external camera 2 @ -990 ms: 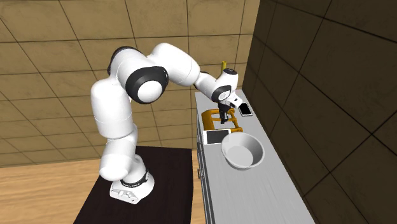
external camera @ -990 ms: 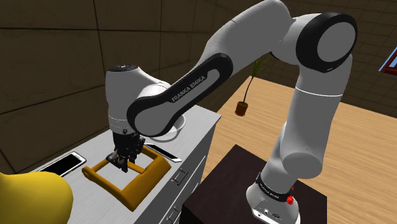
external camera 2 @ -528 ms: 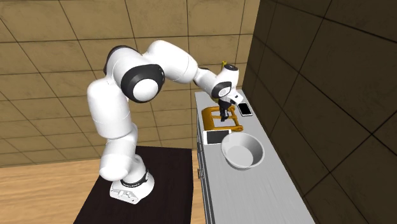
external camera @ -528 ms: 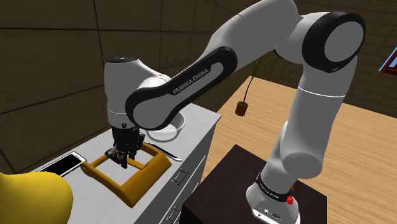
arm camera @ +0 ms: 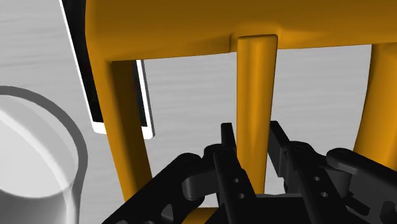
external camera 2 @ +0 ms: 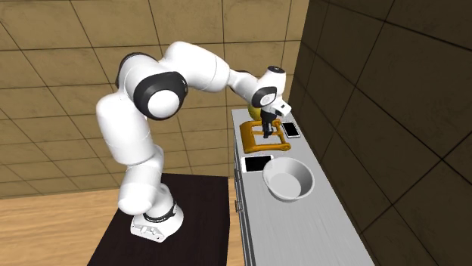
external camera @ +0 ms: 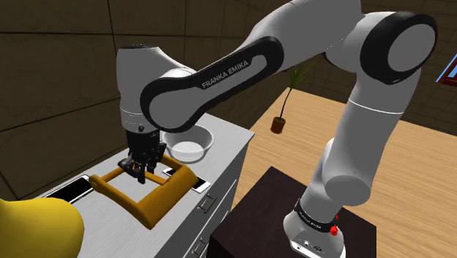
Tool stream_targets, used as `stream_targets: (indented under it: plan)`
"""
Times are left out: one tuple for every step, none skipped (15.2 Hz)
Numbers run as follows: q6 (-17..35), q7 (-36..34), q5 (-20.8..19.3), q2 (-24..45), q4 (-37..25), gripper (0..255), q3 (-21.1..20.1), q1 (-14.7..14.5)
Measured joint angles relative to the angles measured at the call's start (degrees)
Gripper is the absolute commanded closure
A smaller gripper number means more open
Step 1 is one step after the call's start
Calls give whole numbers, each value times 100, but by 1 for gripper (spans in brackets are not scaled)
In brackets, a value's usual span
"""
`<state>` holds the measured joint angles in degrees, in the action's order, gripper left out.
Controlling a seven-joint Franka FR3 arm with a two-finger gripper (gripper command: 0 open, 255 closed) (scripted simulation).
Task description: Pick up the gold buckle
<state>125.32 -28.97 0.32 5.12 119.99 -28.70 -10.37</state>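
**Tool clenched on the buckle's centre bar, frame carried just over the table**

We see the tool [arm camera: 253,137] grasping the gold buckle [external camera: 157,198] by its centre bar [arm camera: 256,76], one finger on each side. That is likely the only part slim enough to fit between them, and it keeps the wide frame balanced. The buckle looks raised and tilted above the grey table [external camera: 227,139], its near corner lowest. A phone [arm camera: 86,76] lies on the table beneath one limb of the frame. Room is tight low down: the white bowl [external camera: 187,143] sits just beside the frame, a second phone [external camera 2: 291,130] lies toward the dark wall [external camera: 58,59], and a yellow object [external camera: 29,227] stands at the far end. We judge straight up to be the freest way out.
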Motion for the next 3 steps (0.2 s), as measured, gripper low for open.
stream_targets:
  plan:
    - [-80, 10, 29, -51, -35, 255, -5, 2]
    - [-155, 39, 55, -96, -70, 255, -1, 14]
    - [-190, 47, 66, -116, -88, 255, 0, 17]
